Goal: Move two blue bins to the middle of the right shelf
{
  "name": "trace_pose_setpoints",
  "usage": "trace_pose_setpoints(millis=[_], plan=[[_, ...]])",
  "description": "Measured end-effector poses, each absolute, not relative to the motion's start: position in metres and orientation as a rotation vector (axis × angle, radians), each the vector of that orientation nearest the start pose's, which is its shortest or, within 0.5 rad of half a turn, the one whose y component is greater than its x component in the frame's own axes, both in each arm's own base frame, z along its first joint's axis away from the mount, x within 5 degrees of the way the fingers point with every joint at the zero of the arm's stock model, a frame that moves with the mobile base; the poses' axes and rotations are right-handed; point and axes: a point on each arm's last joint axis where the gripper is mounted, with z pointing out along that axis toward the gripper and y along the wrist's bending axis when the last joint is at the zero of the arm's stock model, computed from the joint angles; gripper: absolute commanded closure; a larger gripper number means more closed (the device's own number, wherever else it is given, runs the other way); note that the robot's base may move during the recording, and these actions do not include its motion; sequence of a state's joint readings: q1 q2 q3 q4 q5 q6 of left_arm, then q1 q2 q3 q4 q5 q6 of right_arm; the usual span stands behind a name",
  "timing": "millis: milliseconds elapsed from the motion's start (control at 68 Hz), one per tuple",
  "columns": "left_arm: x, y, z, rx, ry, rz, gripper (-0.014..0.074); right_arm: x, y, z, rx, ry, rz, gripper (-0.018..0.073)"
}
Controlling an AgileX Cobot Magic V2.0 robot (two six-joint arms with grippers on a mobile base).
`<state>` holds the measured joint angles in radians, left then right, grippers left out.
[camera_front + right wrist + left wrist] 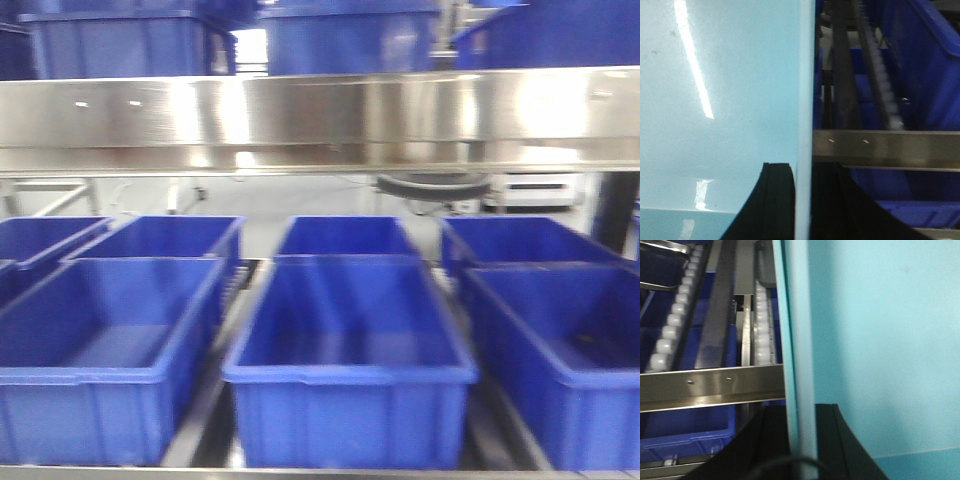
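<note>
A pale cyan blue bin (pixel 880 340) fills the right of the left wrist view. My left gripper (pixel 801 440) is shut on its thick rim, with one black finger (pixel 840 440) inside the wall and the other outside. The same kind of pale blue bin (pixel 730 75) fills the left of the right wrist view, where my right gripper (pixel 804 200) is shut on the rim with a finger (pixel 775 200) against the inner wall. I cannot tell whether a second bin is stacked with it. The front view shows neither the pale bin nor the grippers.
Several dark blue bins (pixel 345 360) stand in rows on the shelf level ahead, under a steel beam (pixel 320 115) carrying more bins. Roller tracks (pixel 762 325) (pixel 880 80) and a steel front rail (pixel 710 385) (pixel 880 147) lie just below the held bin.
</note>
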<state>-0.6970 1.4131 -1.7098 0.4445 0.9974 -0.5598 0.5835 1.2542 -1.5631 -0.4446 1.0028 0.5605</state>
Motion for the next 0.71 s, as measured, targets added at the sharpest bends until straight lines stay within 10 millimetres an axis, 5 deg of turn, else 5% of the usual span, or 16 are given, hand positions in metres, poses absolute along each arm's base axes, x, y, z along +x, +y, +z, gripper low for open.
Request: trace_pose_setpoints(millis=[706], plan=[[0.2432,-0.1608,0.4768,0.195,2.091,-0.211,0.0707,0.2214,0.1067,0.4755,-0.070,2.089,0.146,0.0726]])
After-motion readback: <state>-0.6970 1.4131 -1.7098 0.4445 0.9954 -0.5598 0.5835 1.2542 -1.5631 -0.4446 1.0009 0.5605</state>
